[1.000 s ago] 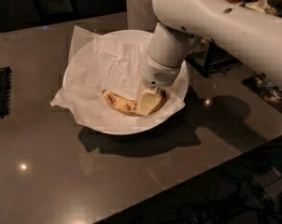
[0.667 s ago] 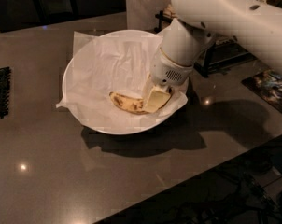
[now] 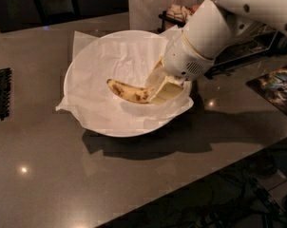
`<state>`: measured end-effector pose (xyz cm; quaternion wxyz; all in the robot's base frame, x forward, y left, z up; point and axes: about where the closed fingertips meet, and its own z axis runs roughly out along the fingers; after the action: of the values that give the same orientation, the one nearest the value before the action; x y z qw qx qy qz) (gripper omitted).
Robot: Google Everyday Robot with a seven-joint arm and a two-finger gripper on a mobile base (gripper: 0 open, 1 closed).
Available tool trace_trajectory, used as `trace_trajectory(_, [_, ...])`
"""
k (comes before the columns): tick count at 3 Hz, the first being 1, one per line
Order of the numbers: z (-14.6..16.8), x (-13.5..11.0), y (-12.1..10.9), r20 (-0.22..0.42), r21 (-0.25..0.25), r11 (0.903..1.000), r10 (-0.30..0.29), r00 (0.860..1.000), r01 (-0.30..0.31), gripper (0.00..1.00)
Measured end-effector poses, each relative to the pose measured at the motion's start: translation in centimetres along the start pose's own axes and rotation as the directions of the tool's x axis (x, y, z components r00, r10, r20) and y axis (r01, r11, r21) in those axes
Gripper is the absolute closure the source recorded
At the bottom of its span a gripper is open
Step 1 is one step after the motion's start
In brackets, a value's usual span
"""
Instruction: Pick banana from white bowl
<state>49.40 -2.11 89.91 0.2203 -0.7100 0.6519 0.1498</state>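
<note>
The banana [image 3: 127,92], yellow with brown spots, hangs a little above the paper lining of the white bowl [image 3: 73,75], with its shadow on the paper below. My gripper [image 3: 158,90] reaches in from the upper right, over the bowl's right side. It is shut on the banana's right end, which is hidden between the cream fingers [image 3: 166,91]. The white arm covers the bowl's far right rim.
A black mesh mat [image 3: 0,95] lies at the left edge of the grey table. A dark rack [image 3: 238,53] with items stands behind the arm. A colourful flat item [image 3: 276,85] lies at the right. The table's front edge runs diagonally at lower right.
The gripper has risen with the banana in it, so the banana now hangs off the paper and points left. The bowl has stayed in place.
</note>
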Motion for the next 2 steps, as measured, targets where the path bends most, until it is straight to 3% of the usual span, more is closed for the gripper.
trace_trajectory(1, [-1.5, -1.2, 0.3, 0.079, 0.003, 0.9980, -0.064, 0.995, 0.064, 1.00])
trace_trajectory(2, [-3.5, -2.9, 1.6, 0.142, 0.029, 0.9874, -0.158, 0.977, 0.156, 1.00])
